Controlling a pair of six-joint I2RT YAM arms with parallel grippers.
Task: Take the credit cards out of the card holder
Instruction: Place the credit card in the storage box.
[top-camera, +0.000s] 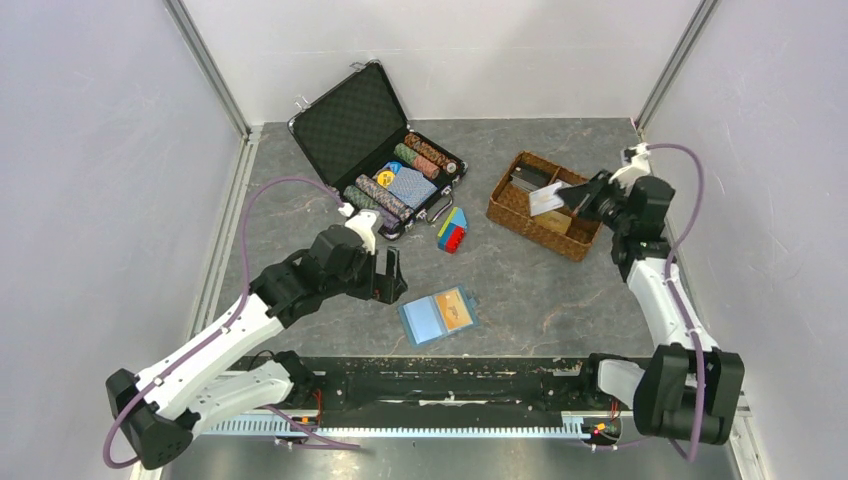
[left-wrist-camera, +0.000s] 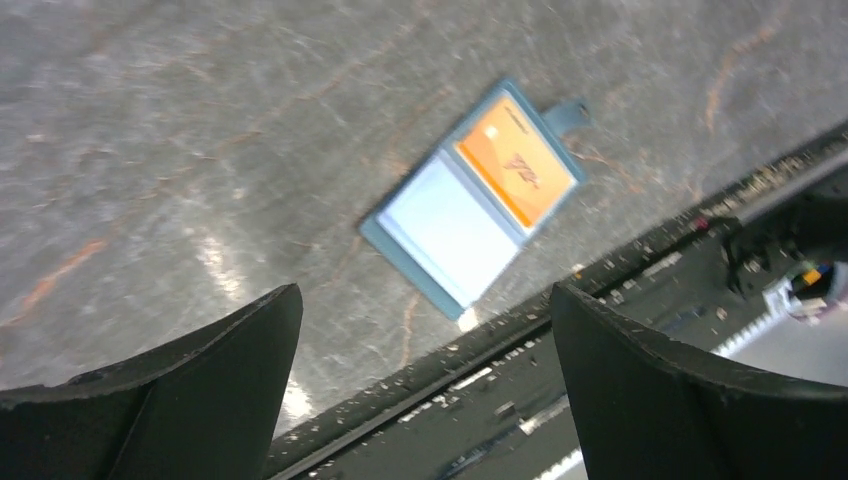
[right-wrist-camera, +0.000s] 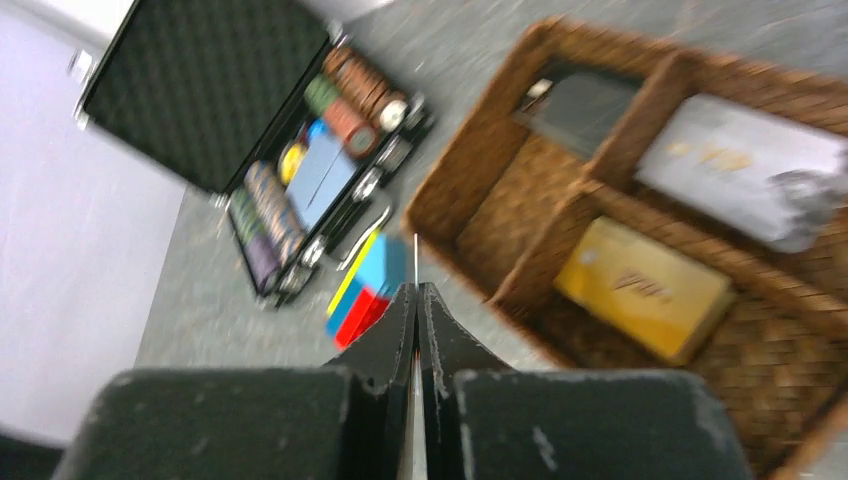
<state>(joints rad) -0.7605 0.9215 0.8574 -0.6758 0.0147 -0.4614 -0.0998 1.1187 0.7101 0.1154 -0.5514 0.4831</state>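
The light-blue card holder lies open and flat on the table near the front edge. An orange-yellow credit card sits in its right half. In the left wrist view the holder and the orange card lie ahead of my fingers. My left gripper is open and empty, just left of the holder; it also shows in the left wrist view. My right gripper is shut on a pale greyish card above the wicker tray. In the right wrist view that card shows edge-on between the shut fingers of my right gripper.
The brown wicker tray at the right holds a yellow card, a grey card and a dark item. An open black chip case stands at the back. Coloured blocks lie between them. A black rail runs along the near edge.
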